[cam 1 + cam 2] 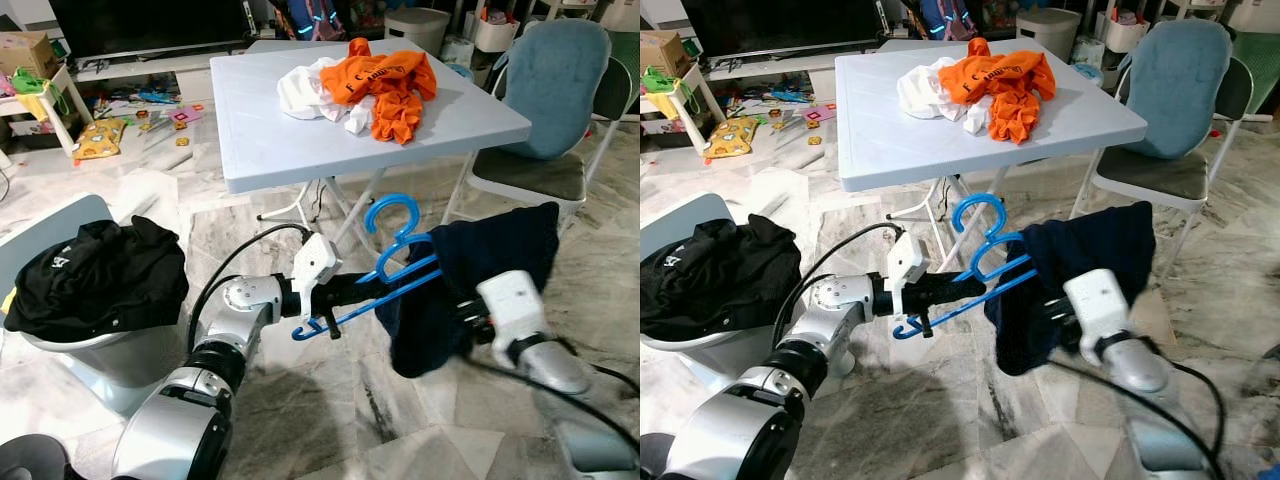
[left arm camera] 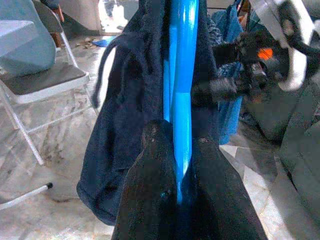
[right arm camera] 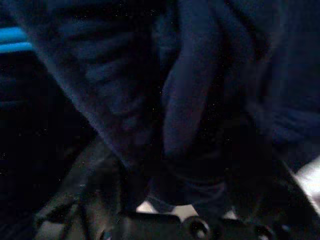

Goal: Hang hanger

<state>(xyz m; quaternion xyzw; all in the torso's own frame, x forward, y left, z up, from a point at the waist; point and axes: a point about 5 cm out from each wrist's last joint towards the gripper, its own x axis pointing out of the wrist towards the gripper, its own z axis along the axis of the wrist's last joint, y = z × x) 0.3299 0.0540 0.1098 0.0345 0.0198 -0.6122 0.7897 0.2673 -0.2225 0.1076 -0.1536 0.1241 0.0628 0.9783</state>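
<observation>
A blue plastic hanger [image 1: 400, 262] is held level in front of me, hook up. My left gripper [image 1: 328, 300] is shut on its left end; in the left wrist view the black fingers [image 2: 150, 165] pinch the blue bar [image 2: 180, 75]. A navy garment [image 1: 470, 270] is draped over the hanger's right end and hangs down. My right gripper [image 1: 466, 322] reaches into that cloth from the right and is open, with loose cloth between its fingers. In the right wrist view the dark navy fabric [image 3: 190, 100] is close up, with a strip of the blue hanger [image 3: 12, 40] at the edge.
A light grey folding table [image 1: 300, 140] stands just ahead with orange [image 1: 390, 85] and white [image 1: 310, 95] clothes on it. A blue chair [image 1: 550, 90] is at the right. A pale basket [image 1: 90, 350] holding a black garment [image 1: 100, 275] sits on the marble floor at my left.
</observation>
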